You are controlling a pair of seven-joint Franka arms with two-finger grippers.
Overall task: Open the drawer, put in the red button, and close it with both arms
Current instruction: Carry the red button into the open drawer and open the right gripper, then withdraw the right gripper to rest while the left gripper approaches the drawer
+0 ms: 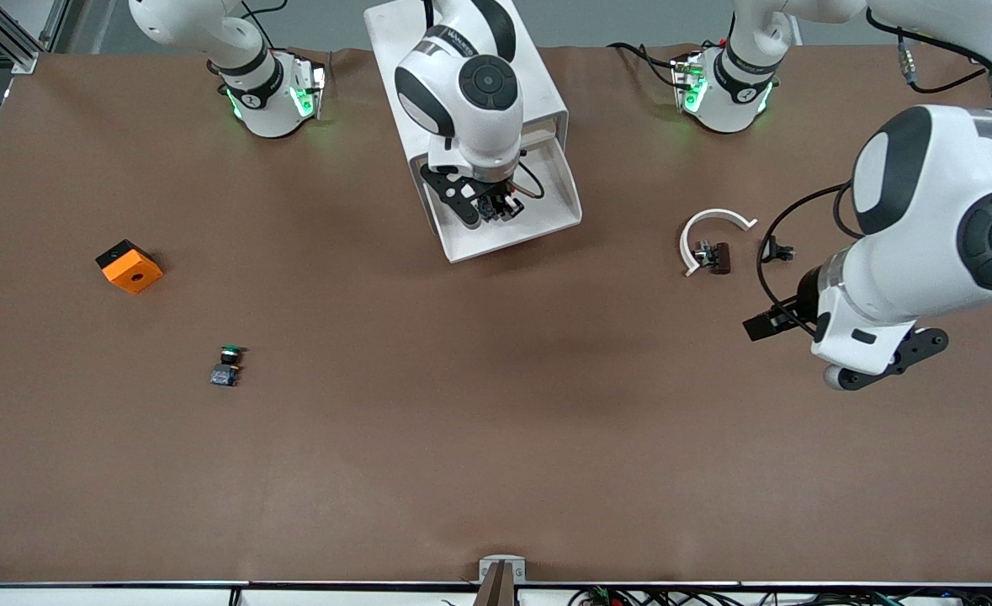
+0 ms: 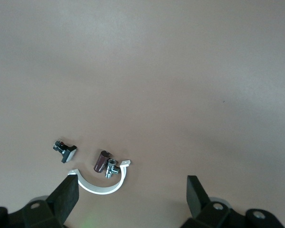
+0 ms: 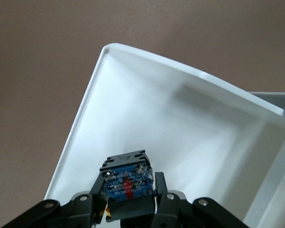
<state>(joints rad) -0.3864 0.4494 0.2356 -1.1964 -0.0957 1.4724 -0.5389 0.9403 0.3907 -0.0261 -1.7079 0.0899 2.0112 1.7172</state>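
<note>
Right gripper (image 3: 128, 202) hung over the open drawer (image 3: 147, 123), jaws pinching the red button (image 3: 127, 183) by its square base. Looked light, rigid, small, likely slippery. Left gripper (image 2: 130, 202) waited, jaws wide.

The red button's (image 3: 126, 180) cap is hidden between the right gripper's (image 3: 128, 202) fingers (image 3: 164, 199).

Two buttons (image 1: 225, 367) (image 3: 127, 181), one drawer (image 1: 508, 240), one orange block (image 1: 129, 267).
</note>
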